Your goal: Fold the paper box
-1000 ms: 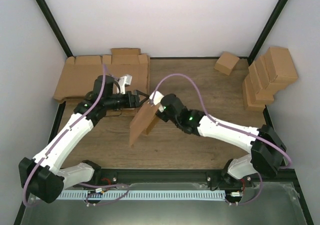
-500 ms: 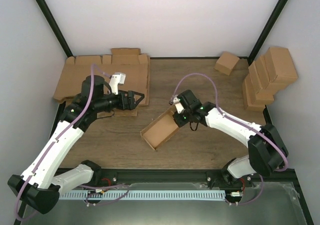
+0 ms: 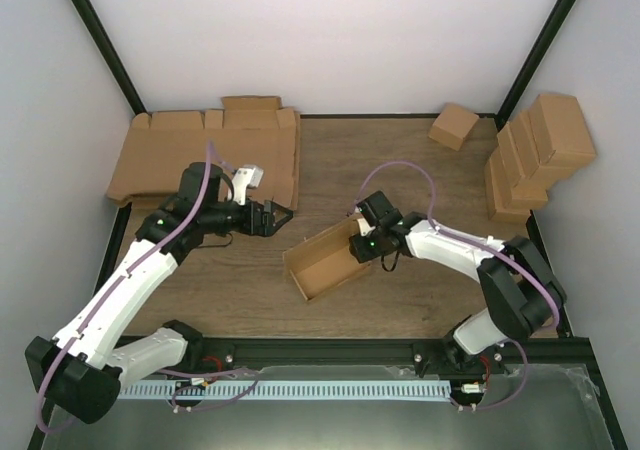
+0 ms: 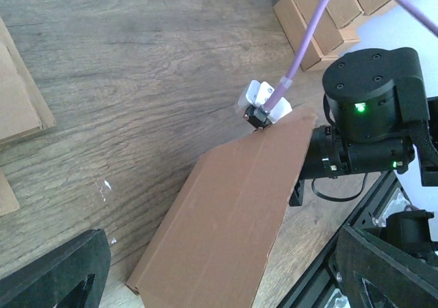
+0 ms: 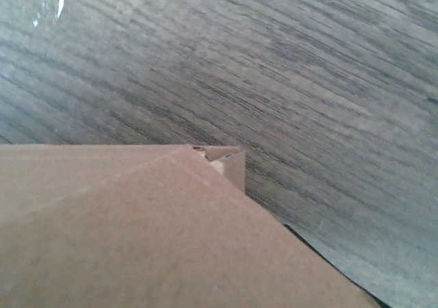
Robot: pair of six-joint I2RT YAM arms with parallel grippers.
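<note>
The paper box (image 3: 322,261) stands tilted on its side on the wooden table as an open oblong tray, its hollow side to the front. It also shows in the left wrist view (image 4: 229,215) and fills the lower part of the right wrist view (image 5: 137,233). My right gripper (image 3: 359,245) is at the box's right end wall; its fingers are hidden behind cardboard in its own view. My left gripper (image 3: 277,215) is open and empty, a short way up and left of the box and apart from it. Its dark fingers (image 4: 61,270) frame the box from above.
Large flat cardboard sheets (image 3: 210,148) lie at the back left, under and behind the left arm. A small cube-like carton (image 3: 453,125) sits at the back right. A stack of folded cartons (image 3: 535,155) leans at the right wall. A black rail (image 3: 330,348) runs along the near edge.
The box went from standing on edge between both grippers to standing tilted on its side, hollow side to the front. The left gripper opened a bit wider. The right gripper moved right with the box.
</note>
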